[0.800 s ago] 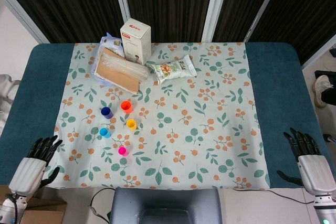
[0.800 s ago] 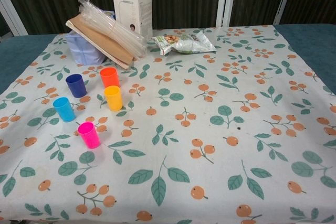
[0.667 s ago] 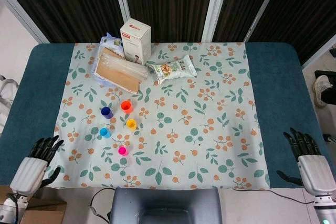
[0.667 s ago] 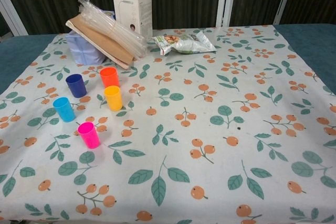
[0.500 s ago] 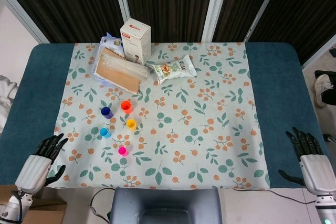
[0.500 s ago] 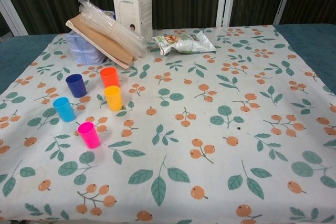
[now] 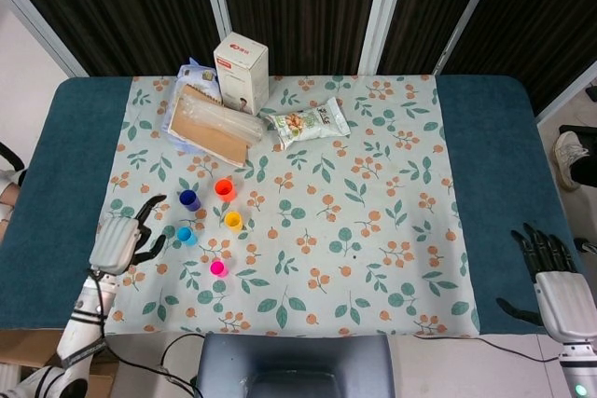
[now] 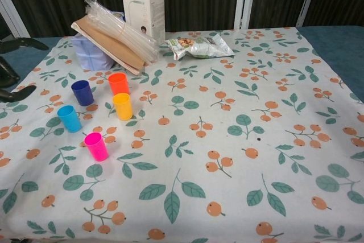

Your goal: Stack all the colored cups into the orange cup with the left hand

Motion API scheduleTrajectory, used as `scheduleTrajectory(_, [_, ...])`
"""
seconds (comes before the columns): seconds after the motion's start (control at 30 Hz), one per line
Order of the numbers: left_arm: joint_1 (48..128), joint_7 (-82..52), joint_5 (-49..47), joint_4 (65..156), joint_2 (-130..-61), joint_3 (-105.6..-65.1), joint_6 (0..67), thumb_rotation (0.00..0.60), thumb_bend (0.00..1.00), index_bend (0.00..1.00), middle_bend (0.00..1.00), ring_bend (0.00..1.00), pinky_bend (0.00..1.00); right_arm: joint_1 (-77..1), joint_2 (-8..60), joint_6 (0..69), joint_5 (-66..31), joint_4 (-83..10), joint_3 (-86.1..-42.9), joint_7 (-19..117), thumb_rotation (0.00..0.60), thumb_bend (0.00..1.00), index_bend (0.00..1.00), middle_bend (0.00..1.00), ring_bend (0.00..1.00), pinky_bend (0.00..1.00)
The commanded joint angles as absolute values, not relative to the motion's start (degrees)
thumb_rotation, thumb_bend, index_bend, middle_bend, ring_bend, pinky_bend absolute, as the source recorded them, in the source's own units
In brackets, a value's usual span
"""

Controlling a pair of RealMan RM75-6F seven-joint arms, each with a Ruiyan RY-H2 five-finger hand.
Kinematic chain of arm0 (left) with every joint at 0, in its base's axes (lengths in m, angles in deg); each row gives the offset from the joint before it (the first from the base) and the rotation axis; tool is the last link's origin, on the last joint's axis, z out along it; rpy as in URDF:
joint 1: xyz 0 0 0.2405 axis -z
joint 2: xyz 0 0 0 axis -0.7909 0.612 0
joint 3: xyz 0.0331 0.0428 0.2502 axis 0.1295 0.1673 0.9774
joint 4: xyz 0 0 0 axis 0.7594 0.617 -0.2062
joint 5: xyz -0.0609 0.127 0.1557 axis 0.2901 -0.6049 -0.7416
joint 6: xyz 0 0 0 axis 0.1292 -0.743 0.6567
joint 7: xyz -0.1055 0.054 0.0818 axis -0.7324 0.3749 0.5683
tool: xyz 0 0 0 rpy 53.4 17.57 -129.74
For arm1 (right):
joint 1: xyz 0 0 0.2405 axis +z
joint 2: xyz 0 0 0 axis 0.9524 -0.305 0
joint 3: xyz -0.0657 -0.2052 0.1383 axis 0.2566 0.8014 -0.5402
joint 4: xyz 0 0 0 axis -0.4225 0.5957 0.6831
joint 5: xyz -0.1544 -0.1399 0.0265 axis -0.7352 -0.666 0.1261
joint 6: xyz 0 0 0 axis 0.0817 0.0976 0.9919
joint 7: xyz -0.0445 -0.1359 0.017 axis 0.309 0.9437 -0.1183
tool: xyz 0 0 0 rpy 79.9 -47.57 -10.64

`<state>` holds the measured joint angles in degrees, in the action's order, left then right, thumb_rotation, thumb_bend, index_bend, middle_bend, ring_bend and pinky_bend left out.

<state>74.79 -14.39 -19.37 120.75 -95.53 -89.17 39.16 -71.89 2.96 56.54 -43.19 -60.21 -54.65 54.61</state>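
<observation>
A: Cups, as I logged them?

B: Five, all upright and apart on the table (image 7: 485,137): orange cup (image 7: 224,188), dark blue cup (image 7: 189,199) beside it, yellow cup (image 7: 233,221), light blue cup (image 7: 185,235), pink cup (image 7: 218,268) nearest me.

A: Robot hands?

B: I had the left robot hand (image 7: 121,238) over the cloth just left of the light blue cup, fingers partly closed, holding nothing. The right robot hand (image 7: 550,281) hung at the table's near right edge, fingers apart, empty.

A: Other items?

B: White box (image 7: 241,72), snack bag (image 7: 308,123), plastic-wrapped packet (image 7: 210,128) at the far side.
</observation>
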Motion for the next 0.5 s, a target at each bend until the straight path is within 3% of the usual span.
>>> scheduleTrajectory(0.03, [82.5, -4.9, -6.3, 117.5, -100.9, -95.0, 29.1, 0.6, 0.36, 0.22, 1.0, 1.0, 1.0, -71.9, 2.9, 56.5, -42.9, -60.2, -54.8, 54.5, 0.6, 0.2, 0.0, 0.0, 0.0, 0.0])
scheduleTrajectory(0.5, [88.2, 1.5, 3.7, 110.5, -106.0, -95.6, 25.0, 0.6, 0.34, 0.25, 1.0, 1.0, 1.0, -71.9, 2.6, 56.5, -42.8, -60.2, -54.9, 54.1, 0.6, 0.2, 0.0, 0.0, 0.0, 0.0])
